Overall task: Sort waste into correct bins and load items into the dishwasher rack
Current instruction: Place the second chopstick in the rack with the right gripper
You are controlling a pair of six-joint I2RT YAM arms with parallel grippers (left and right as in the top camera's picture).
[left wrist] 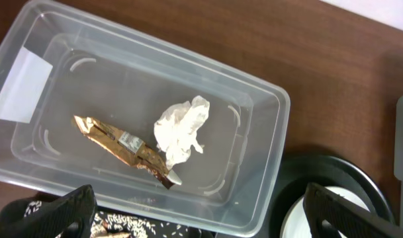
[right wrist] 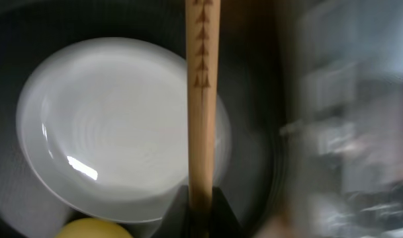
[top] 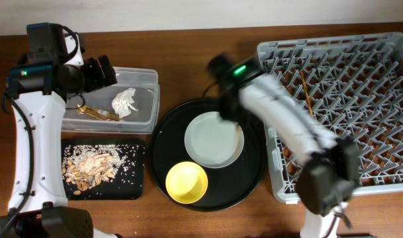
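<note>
Wooden table point(top: 188, 46) below; my right gripper point(right wrist: 201, 210) clenches a chopstick point(right wrist: 201, 99): light, stiff, slick, probably best pinched mid-length. My left gripper point(left wrist: 201, 208) gapes.

Right-wrist view's right half a smear; chopstick point(right wrist: 201, 99) cropped at top edge; yellow bowl point(right wrist: 89, 230) at bottom

Layout as you see it from overhead:

- **Far left:** the tub point(top: 151, 99) holds the napkin point(top: 125, 102), with the wrapper point(top: 98, 112) just left of it.
- **In front of the tub:** the shallow tray point(top: 136, 185) carries the food scraps point(top: 89, 168).
- **Right of both:** the round tray point(top: 251, 178) carries the plate point(top: 211, 142) behind and the bowl point(top: 186, 182) just in front.
- **Right side:** the rack point(top: 360, 66) has a chopstick point(top: 306, 92) lying in its rear left part.
- **Right wrist view:** a second chopstick point(right wrist: 201, 99) crosses above the plate's right part.
</note>
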